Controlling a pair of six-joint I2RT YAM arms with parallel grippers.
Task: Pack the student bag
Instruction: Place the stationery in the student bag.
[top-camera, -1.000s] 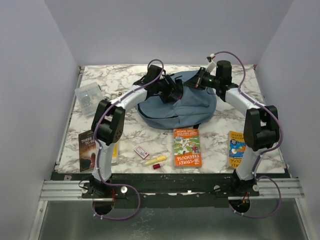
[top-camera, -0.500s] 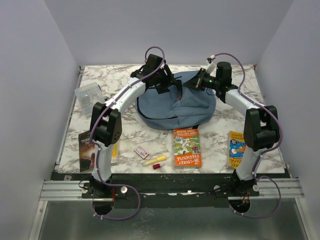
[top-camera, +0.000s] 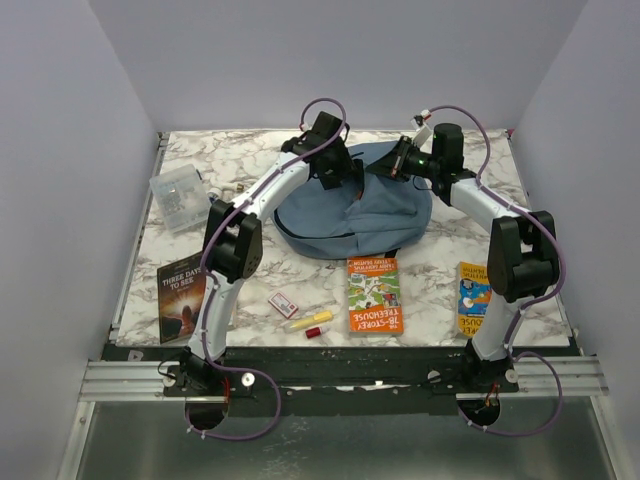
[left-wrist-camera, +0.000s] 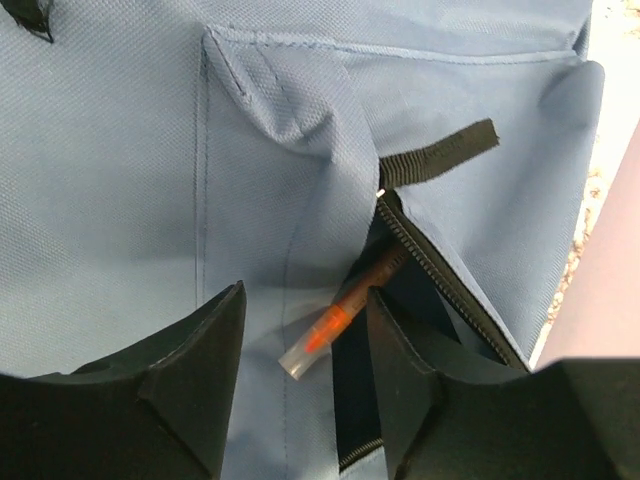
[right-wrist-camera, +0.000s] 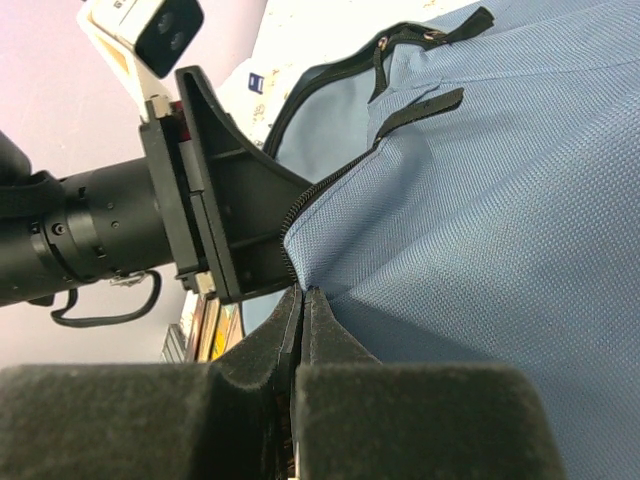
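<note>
While right tool (right-wrist-camera: 302, 300) pinches student bag (right-wrist-camera: 480, 220), pen (left-wrist-camera: 335, 320) half inside, left tool (left-wrist-camera: 303, 305) spread.

Dusty-blue student bag (top-camera: 345, 228); marbled table (top-camera: 232, 150)

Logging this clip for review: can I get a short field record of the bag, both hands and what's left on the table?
bag: mid-table, zip open
left hand: open above the zip opening
pen: loose, half inside the opening
right hand: shut on bag fabric by the zip
on table: dark book, orange book, yellow book, clear box
</note>
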